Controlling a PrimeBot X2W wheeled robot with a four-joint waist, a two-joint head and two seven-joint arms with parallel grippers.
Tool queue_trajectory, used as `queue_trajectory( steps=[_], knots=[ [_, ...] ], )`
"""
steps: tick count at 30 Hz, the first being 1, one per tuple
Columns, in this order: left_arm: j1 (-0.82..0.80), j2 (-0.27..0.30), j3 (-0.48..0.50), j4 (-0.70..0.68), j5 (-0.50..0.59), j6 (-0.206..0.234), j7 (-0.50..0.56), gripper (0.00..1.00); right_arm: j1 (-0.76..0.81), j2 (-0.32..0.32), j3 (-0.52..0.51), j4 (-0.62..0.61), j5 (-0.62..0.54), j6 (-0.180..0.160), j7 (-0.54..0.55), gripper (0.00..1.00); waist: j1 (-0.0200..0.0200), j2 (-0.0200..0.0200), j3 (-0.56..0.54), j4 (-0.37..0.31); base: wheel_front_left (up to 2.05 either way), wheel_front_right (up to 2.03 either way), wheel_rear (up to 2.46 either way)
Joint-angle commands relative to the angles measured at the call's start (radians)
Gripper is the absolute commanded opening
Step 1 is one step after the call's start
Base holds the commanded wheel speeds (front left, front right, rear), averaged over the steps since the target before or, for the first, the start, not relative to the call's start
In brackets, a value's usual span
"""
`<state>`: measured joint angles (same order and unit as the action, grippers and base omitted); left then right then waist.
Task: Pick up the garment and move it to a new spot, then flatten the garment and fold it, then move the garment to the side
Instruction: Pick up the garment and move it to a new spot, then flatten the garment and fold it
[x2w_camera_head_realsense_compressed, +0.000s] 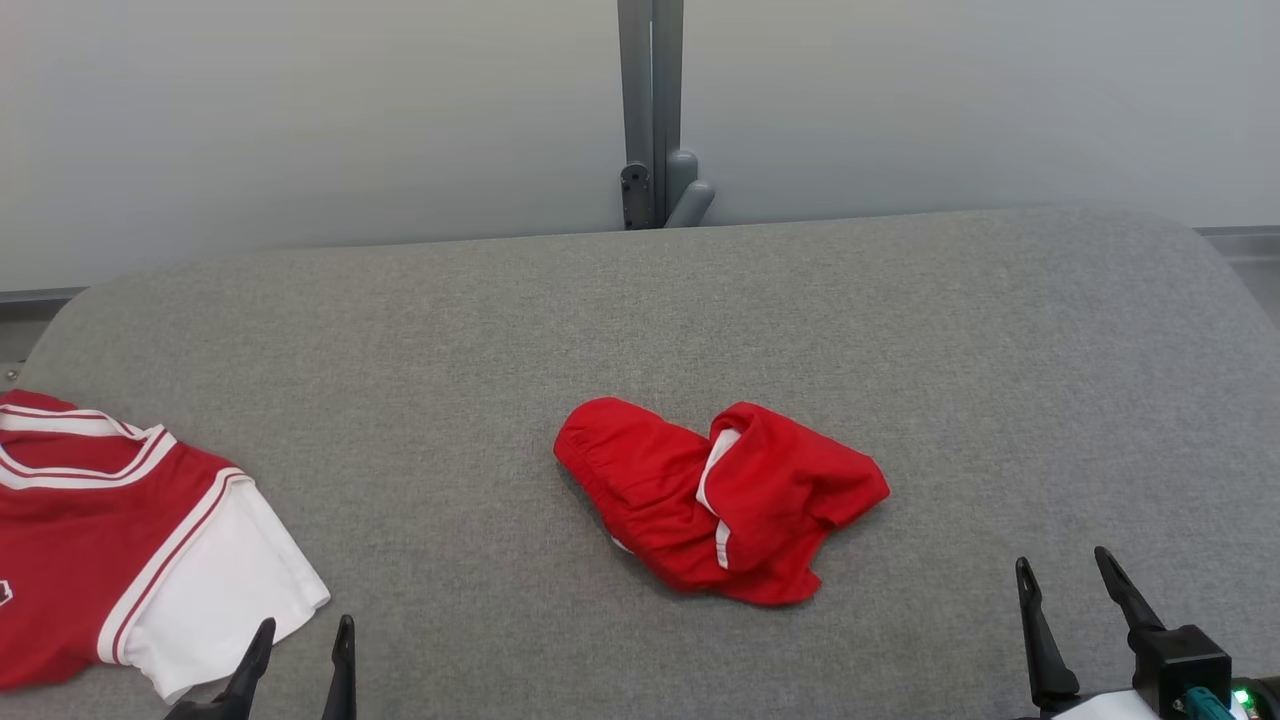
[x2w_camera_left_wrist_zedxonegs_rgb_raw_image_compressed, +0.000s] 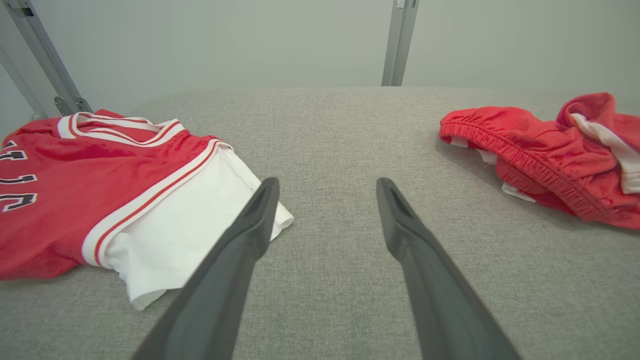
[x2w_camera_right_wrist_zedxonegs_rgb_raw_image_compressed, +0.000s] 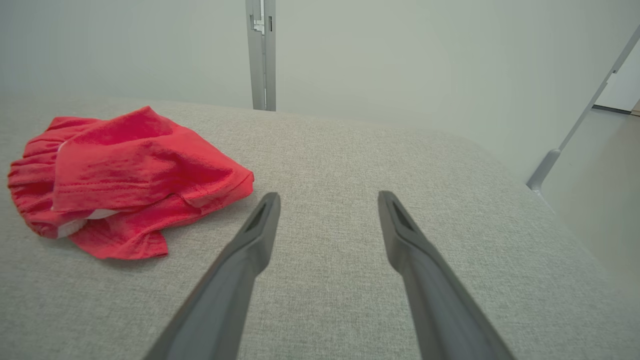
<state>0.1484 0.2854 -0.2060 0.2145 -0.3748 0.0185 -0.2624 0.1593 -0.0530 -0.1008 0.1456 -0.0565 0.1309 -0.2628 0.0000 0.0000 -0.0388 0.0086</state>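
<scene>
Crumpled red shorts (x2w_camera_head_realsense_compressed: 720, 500) in heap at middle of grey table (x2w_camera_head_realsense_compressed: 450, 330), touched by neither arm; left gripper (x2w_camera_head_realsense_compressed: 307, 625) spread wide, holding nothing, just beside white sleeve of red jersey (x2w_camera_head_realsense_compressed: 100, 540) at table's left; right gripper (x2w_camera_head_realsense_compressed: 1062, 558) spread wide, empty, near shorts' right side
</scene>
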Motion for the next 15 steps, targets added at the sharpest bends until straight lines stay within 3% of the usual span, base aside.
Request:
queue_trajectory(
  steps=[1,6,15],
  knots=[
    [0.007,-0.01,0.011,-0.001,0.009,-0.011,-0.003,1.0,0.009,-0.004,-0.004,0.003,-0.005,0.0,-0.003,1.0,0.0,0.0,-0.002,0.002,0.0,0.0,0.0],
    [0.022,-0.054,0.073,0.001,0.057,-0.081,-0.003,1.0,0.012,-0.002,-0.019,0.008,-0.006,0.0,-0.003,1.0,0.0,0.0,0.0,0.0,0.0,0.0,0.0],
    [0.019,-0.11,0.157,0.011,0.112,-0.131,-0.004,1.0,0.002,0.0,-0.02,0.01,-0.007,0.0,-0.003,1.0,0.0,0.0,0.004,-0.011,0.0,0.0,0.0]
  ],
)
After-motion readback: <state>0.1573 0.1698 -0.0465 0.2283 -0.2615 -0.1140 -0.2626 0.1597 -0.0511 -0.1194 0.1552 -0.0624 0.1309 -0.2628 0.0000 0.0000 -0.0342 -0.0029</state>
